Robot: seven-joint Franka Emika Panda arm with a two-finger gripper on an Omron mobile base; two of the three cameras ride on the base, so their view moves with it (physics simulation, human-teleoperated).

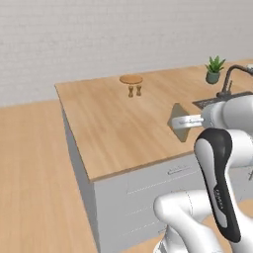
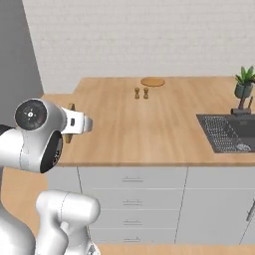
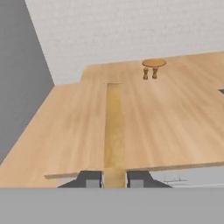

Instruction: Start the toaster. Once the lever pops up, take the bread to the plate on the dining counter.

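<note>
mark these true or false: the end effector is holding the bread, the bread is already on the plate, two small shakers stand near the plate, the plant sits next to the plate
1. The end effector is shut on the bread. True.
2. The bread lies on the plate. False: it is edge-on between the fingers, while the plate sits bare at the far edge of the dining counter.
3. Two small shakers stand just in front of the plate. True.
4. The potted plant sits beside the plate. False: it stands far off, by the sink.

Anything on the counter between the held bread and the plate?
Two small shakers stand just before the plate; otherwise the dining counter is bare beyond the bread in the gripper, per the hand view.
</note>
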